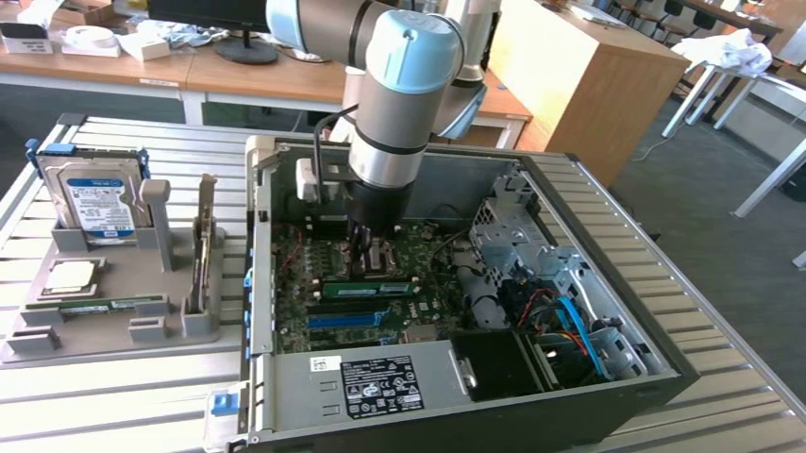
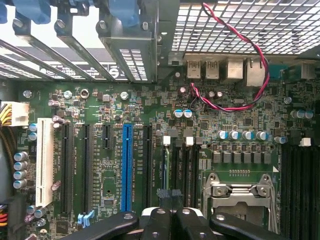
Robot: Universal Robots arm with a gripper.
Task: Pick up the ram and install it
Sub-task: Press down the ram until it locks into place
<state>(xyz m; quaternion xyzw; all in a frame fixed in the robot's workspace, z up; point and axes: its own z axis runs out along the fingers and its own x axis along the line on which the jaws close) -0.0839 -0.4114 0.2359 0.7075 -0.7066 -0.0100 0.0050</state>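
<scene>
A ram, a long thin green stick with a white label, stands on edge in a motherboard slot inside the open computer case, just beyond the blue slot. The wrist view shows this ram edge-on, between the blue slot and the processor socket. My gripper reaches down into the case just above and behind the stick. Its black fingers are pressed together, so the gripper is shut with nothing visible between them. A second thin green stick lies in the grey fixture.
The grey fixture on the exterior view's left holds an upright hard drive, a square silver chip and a standing card. Inside the case are a metal drive cage, blue cables and the power supply.
</scene>
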